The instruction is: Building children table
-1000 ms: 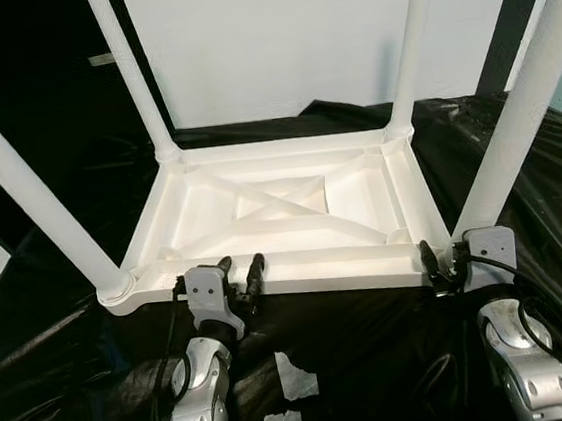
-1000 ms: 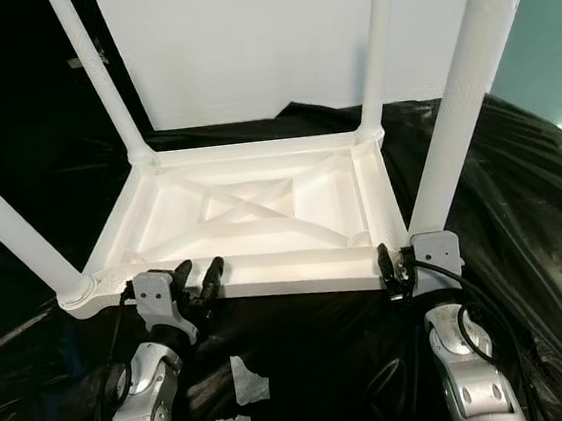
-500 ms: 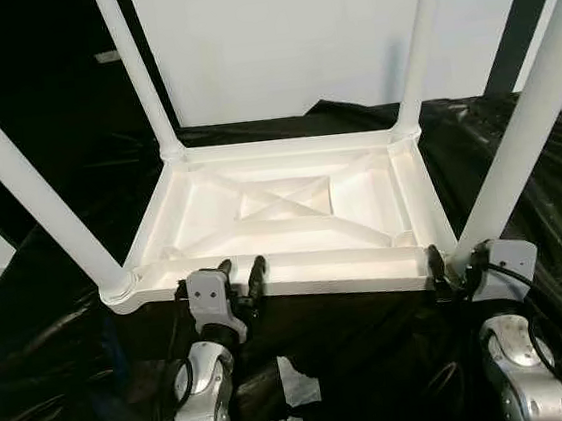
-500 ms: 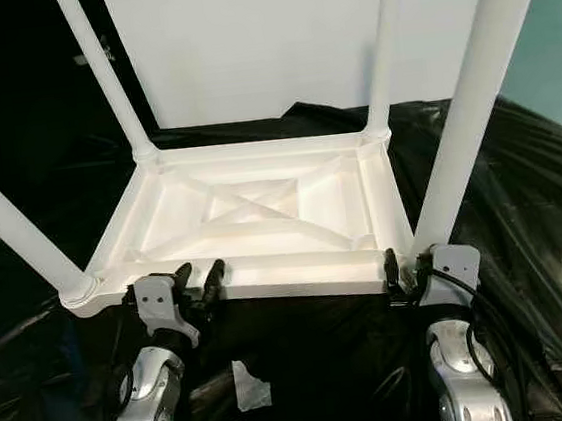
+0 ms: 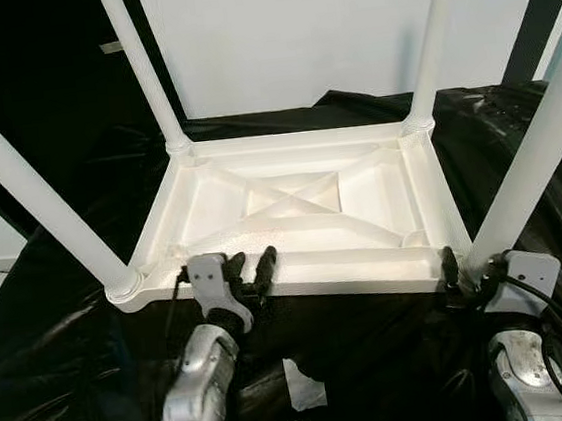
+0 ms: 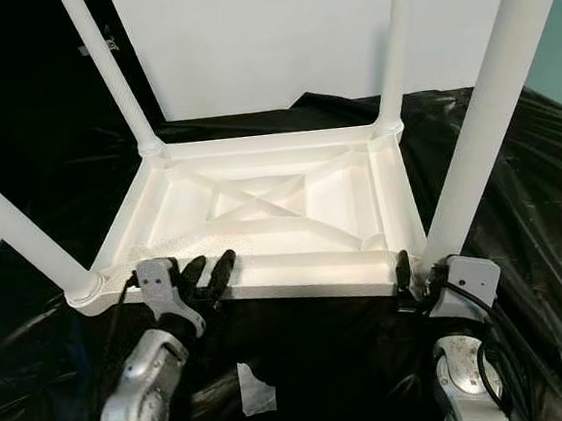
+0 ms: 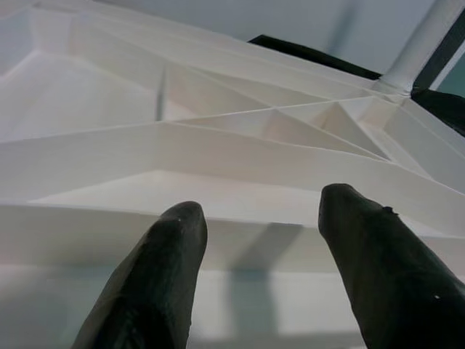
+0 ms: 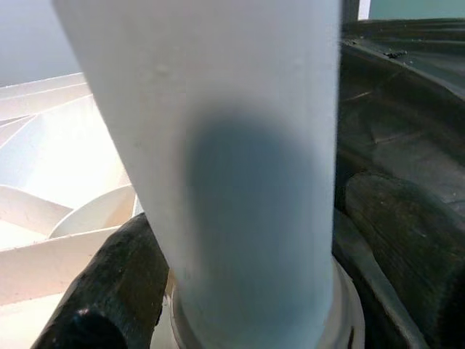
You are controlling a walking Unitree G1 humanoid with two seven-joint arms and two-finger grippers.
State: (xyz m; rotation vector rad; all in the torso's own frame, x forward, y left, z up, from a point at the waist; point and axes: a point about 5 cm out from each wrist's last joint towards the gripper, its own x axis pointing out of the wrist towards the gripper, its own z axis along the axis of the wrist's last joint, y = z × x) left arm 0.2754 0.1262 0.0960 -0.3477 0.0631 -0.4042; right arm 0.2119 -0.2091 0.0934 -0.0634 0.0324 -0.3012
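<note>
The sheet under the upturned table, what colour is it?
Black, glossy plastic sheet, clearest in the left eye view.

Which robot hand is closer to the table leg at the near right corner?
Right. The right gripper has its fingers around the base of that leg; the left gripper is open at the tabletop's near edge, toward the left corner.

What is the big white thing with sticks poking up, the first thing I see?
It is a white children's table lying upside down on black plastic sheeting, with four legs pointing up. The right gripper sits around the base of the near right leg, and the left gripper is open at the table's near edge.
</note>
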